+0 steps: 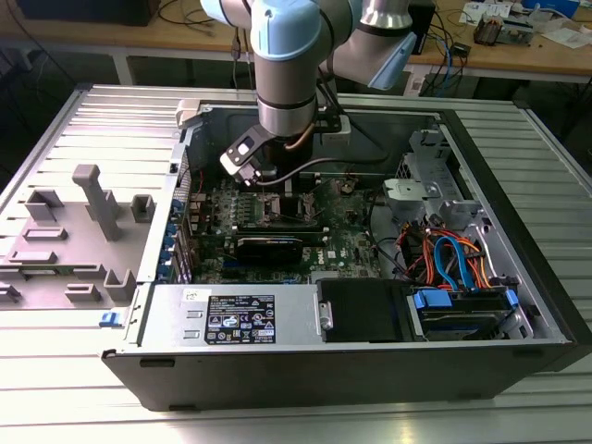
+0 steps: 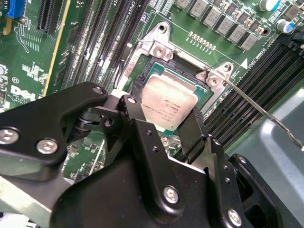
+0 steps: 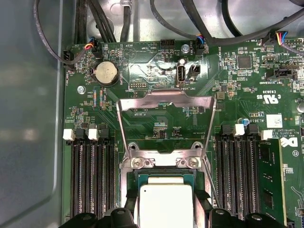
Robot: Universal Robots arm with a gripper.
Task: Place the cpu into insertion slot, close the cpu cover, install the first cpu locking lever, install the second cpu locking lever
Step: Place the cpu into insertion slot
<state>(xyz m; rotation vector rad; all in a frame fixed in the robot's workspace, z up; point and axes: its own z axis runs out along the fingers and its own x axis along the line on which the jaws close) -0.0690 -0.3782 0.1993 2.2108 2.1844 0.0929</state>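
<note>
Claw point(image 2: 166, 107) clenched on cpu point(image 2: 171, 97), flat, metal top upward, over insertion slot point(image 2: 178, 66); cpu cover point(image 3: 164, 118) hinged open.

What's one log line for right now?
end effector: shut on small square silvery cpu | cpu: at dark square insertion slot | thin metal cpu cover: open

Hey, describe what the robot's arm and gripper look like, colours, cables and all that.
The arm is a silver-grey cylinder with pale blue joint caps, and a black cable loops beside its wrist. The gripper is matte black, built of angular linked plates fastened with round silver screws, and it ends in two narrow black fingers.
</note>
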